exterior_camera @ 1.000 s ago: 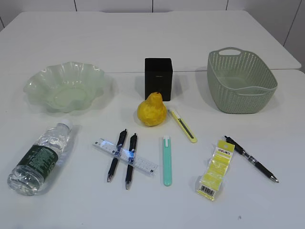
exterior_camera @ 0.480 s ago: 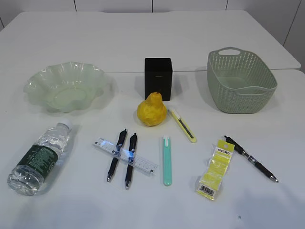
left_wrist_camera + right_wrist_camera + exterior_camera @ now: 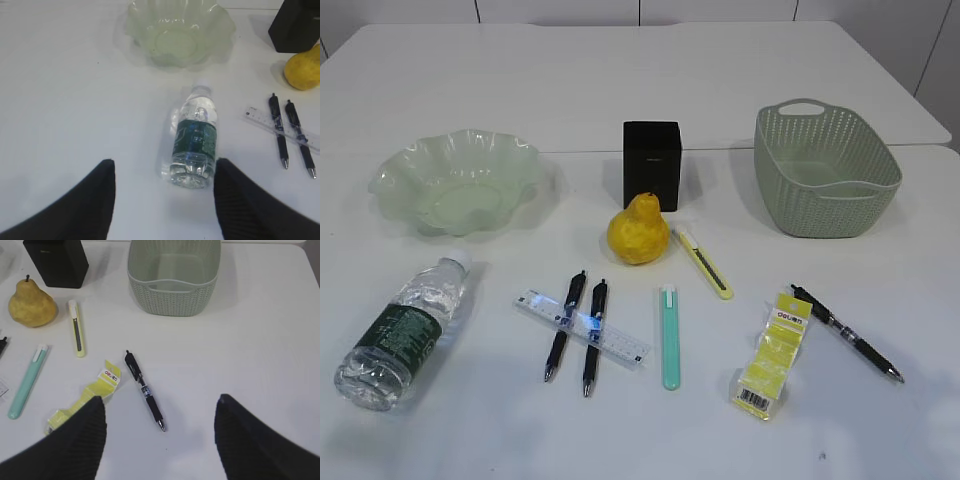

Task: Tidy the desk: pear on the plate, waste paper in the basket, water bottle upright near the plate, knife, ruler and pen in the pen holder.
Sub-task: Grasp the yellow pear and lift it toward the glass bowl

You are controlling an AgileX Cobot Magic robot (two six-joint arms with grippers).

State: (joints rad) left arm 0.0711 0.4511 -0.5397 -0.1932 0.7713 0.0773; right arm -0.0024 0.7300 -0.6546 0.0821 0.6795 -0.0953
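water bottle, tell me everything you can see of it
The water bottle is small, clear plastic, with a dark green label round its middle and a white cap. It looks filled with water. It lies on its side on the white desk, cap toward the wavy pale-green plate, base toward the camera in the left wrist view. Nothing touches it but the desk; the ruler and pens lie apart from it.

Count on the white desk [image 3: 620, 90]:
- 1 wavy pale-green glass plate [image 3: 455, 182], far left
- 1 sage-green perforated basket [image 3: 823, 172], far right
- 1 matte black square pen holder [image 3: 652, 164], far centre
- 1 yellow pear [image 3: 638, 230]
- 1 clear water bottle with green label [image 3: 402, 331], near left
- 1 clear plastic ruler [image 3: 582, 328]
- 3 black pens: two [image 3: 566, 322] [image 3: 593, 334] at the ruler, one [image 3: 846, 332] near right
- 2 slim utility knives: yellow [image 3: 704, 262], mint-green [image 3: 670, 336]
- 1 crumpled yellow packaging piece [image 3: 771, 355], near right
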